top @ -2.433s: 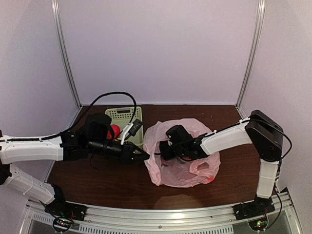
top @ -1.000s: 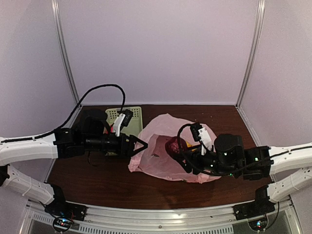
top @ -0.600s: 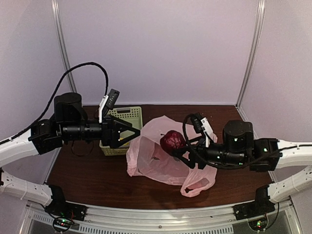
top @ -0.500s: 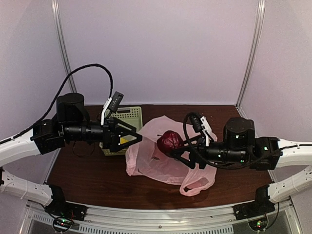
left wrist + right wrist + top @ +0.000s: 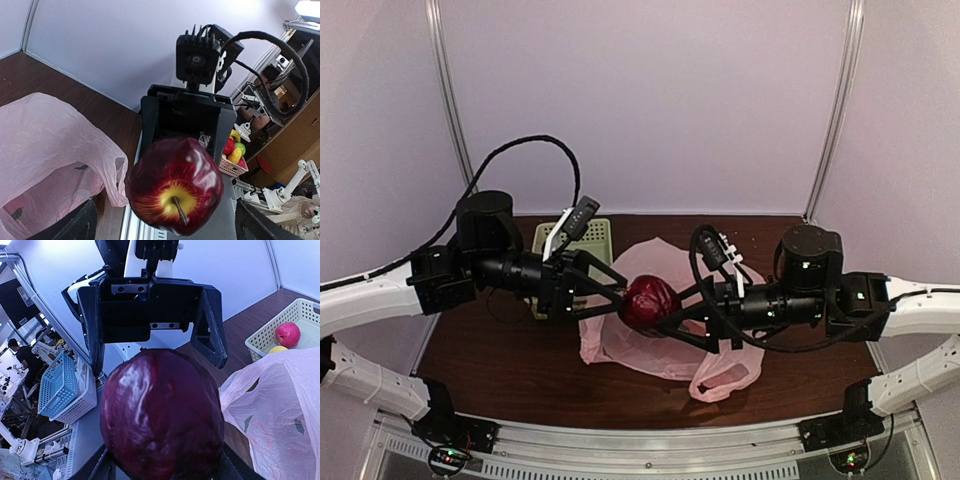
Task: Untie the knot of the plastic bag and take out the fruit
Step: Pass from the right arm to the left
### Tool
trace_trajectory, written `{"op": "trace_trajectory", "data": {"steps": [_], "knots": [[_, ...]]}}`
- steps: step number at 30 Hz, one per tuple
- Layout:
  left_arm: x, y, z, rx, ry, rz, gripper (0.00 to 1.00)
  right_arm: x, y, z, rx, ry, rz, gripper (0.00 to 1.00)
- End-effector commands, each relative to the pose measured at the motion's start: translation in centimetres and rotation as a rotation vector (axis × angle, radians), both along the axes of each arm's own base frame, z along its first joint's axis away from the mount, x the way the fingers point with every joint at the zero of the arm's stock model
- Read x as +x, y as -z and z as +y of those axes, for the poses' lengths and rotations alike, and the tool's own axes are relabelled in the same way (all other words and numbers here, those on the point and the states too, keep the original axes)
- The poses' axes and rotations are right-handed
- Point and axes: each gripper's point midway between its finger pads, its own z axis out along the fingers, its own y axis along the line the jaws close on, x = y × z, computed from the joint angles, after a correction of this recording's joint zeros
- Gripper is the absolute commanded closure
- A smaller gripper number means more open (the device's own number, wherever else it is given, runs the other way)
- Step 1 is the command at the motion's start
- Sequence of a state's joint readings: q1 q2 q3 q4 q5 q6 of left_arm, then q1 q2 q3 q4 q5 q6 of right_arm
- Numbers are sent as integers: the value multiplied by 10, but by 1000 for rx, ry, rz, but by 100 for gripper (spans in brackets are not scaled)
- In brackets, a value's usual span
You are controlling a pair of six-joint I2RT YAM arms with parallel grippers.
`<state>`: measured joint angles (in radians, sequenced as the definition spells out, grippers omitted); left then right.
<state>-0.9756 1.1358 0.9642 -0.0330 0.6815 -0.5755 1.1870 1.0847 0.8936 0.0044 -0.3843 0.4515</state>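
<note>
In the middle of the top view, my right gripper (image 5: 666, 310) is clamped on a dark red apple (image 5: 175, 192), held above the table (image 5: 520, 370). My left gripper (image 5: 617, 298) faces it, fingers spread wide and not touching it. The pink plastic bag (image 5: 640, 350) lies crumpled just below, at lower centre.

— What do you work on?
— My table (image 5: 500, 360), dark brown wood, with pale walls round its far edge and sides.
— What lies on it?
— Two things. A pink plastic bag (image 5: 630, 345) is slumped and crinkled near the middle, one handle loop trailing towards my side. A pale green slotted basket (image 5: 601, 240) stands at the far left.
— Do they touch?
— They are close together; I cannot tell whether they touch.
</note>
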Motion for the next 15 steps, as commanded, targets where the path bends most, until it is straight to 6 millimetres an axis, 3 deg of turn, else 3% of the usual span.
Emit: {"op": "trace_trajectory", "data": {"steps": [1, 8, 15], "knots": [[-10, -10, -9, -47, 66, -8, 2, -8, -17, 7, 47, -63, -1, 39], [-14, -7, -16, -44, 98, 0, 4, -7, -13, 14, 38, -77, 0, 39], [-14, -4, -18, -38, 107, 4, 24, -7, -12, 13, 32, -75, 3, 39]]}}
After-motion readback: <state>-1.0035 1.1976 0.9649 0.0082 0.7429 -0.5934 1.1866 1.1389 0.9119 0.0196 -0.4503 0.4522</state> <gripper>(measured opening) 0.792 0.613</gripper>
